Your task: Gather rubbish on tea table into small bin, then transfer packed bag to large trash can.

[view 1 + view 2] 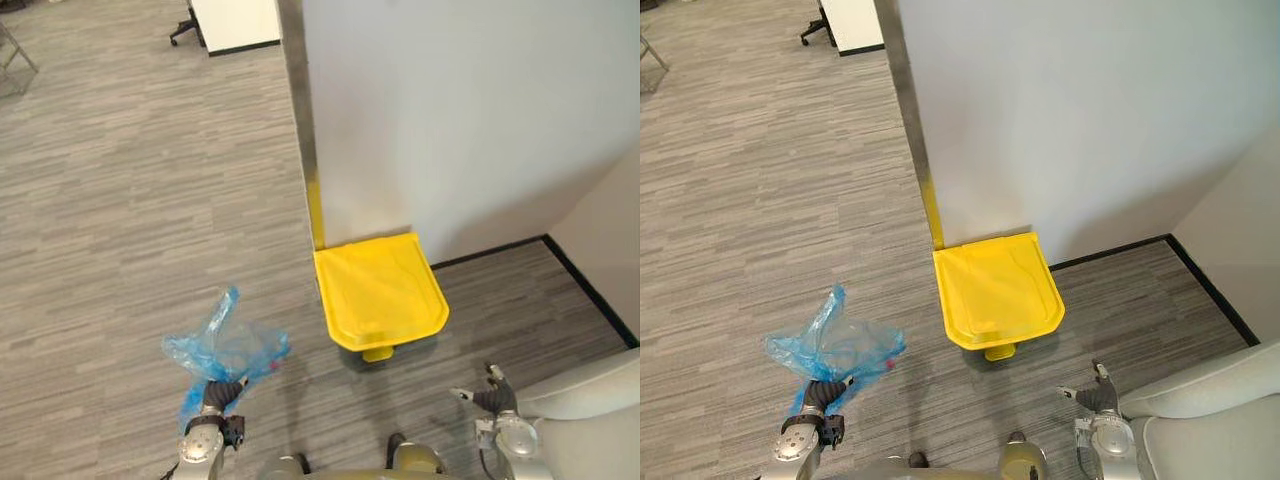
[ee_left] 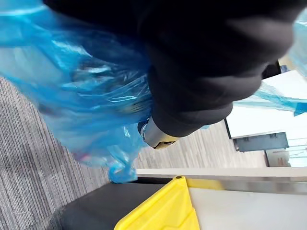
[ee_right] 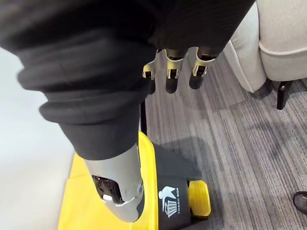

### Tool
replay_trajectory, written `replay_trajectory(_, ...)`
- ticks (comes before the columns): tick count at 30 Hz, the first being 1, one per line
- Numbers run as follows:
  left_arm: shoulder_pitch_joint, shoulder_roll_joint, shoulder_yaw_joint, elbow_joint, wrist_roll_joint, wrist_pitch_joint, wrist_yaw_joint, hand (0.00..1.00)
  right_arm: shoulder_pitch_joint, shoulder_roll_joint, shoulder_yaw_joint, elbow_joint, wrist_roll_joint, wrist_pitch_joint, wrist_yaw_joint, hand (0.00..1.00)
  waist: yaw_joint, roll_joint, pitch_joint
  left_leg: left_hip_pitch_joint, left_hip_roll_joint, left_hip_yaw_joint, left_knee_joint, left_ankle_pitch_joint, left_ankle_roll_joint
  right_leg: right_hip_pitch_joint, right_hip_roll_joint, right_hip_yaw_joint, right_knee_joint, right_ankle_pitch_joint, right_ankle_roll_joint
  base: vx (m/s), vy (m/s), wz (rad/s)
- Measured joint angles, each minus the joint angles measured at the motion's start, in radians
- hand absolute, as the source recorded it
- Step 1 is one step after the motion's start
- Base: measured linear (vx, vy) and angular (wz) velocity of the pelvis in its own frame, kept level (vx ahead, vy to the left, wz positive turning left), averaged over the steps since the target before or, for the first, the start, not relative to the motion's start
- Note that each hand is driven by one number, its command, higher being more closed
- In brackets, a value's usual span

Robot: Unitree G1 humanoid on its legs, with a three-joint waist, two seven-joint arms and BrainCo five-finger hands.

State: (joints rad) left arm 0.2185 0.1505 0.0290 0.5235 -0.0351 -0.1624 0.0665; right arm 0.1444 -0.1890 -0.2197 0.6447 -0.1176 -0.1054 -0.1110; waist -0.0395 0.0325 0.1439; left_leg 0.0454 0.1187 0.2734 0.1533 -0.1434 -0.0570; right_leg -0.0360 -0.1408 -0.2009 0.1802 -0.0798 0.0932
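- My left hand [image 1: 222,392] is closed round the bunched neck of the blue bag [image 1: 225,345]. Pinching it there keeps the mouth shut, so the rubbish stays inside while I carry it
- The rest of the bag billows out past my fist, thin and crinkled, and seems to hang clear of the carpet [image 1: 120,180]
- The large trash can [image 3: 168,191] stands hard against the wall [image 1: 480,120], ahead of me and between my two hands. The bag is off to its left, well apart from it
- Its yellow lid [image 1: 380,290] lies flat and shut, so nothing can go in yet
- My right hand [image 1: 490,398] holds nothing, its fingers loosely straight and the thumb set apart. It hangs low beside the pale armchair [image 1: 590,410], on the can's right
- I judge it is empty so it can deal with the lid, by lifting the front edge or using the yellow pedal [image 3: 199,197] at the base
- The film is flimsy, so it could snag on the rim as I lower it
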Motion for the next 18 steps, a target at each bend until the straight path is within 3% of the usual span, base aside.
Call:
replay_trajectory(7,0.000,0.001,-0.034,0.001,0.008,0.000,-0.005,1.00,-0.042,0.033,0.001,0.021,0.000,0.001,-0.001,0.00,0.002,-0.012,-0.006,-0.025,-0.004,0.015,0.004,-0.002,0.003,-0.023,-0.005,-0.010,-0.010,0.022,0.004,-0.06,0.028,-0.01)
replay_trajectory(10,-0.001,0.002,-0.036,0.002,0.008,0.000,-0.009,1.00,-0.068,0.030,0.001,0.022,0.002,0.001,-0.004,0.00,-0.001,-0.033,0.004,-0.045,-0.028,0.035,0.043,-0.030,0.018,-0.095,-0.046,0.011,0.120,-0.039,0.019,-0.09,0.034,-0.05)
replay_trajectory(12,-0.001,0.002,-0.040,-0.004,0.008,0.000,-0.016,1.00,-0.056,0.026,-0.015,0.022,0.003,0.005,-0.007,0.00,-0.003,-0.044,0.012,-0.047,-0.035,0.014,0.076,-0.077,0.026,-0.098,-0.094,-0.029,0.212,-0.064,0.050,-0.09,0.031,0.32)
replay_trajectory(13,-0.008,0.005,-0.040,-0.004,0.008,0.000,-0.016,1.00,-0.053,0.024,-0.021,0.022,0.005,0.005,-0.015,0.00,-0.004,-0.044,0.029,-0.040,-0.039,0.000,0.089,-0.087,0.038,-0.155,-0.129,-0.048,0.355,-0.051,0.080,-0.09,0.043,0.19)
replay_trajectory(14,-0.028,0.013,-0.040,0.002,0.008,0.001,-0.014,1.00,-0.066,0.021,-0.020,0.032,0.010,0.003,-0.019,0.00,0.003,-0.017,0.064,-0.039,-0.010,-0.004,0.150,-0.116,0.052,-0.242,-0.123,-0.042,0.428,-0.094,0.084,-0.07,0.036,0.05)
replay_trajectory(16,-0.050,0.037,-0.042,0.021,0.008,0.001,-0.009,1.00,-0.080,0.024,-0.016,0.039,0.014,0.005,-0.019,0.00,0.008,0.000,0.113,-0.034,0.030,-0.015,0.228,-0.160,0.058,-0.274,-0.104,-0.076,0.255,-0.056,0.063,-0.01,-0.001,0.10)
replay_trajectory(17,-0.068,0.054,-0.044,0.031,0.008,0.001,-0.007,1.00,-0.080,0.025,-0.013,0.039,0.028,0.006,-0.019,0.00,-0.002,-0.021,0.130,-0.032,0.030,-0.032,0.269,-0.188,0.062,-0.288,-0.125,-0.107,0.125,-0.007,0.081,0.01,-0.043,0.39)
replay_trajectory(18,-0.084,0.066,-0.044,0.032,0.008,0.002,-0.001,1.00,-0.078,0.023,-0.013,0.039,0.034,0.007,-0.020,0.00,-0.002,-0.032,0.147,-0.040,0.026,-0.044,0.306,-0.214,0.059,-0.299,-0.143,-0.135,0.082,-0.002,0.089,0.04,-0.105,0.66)
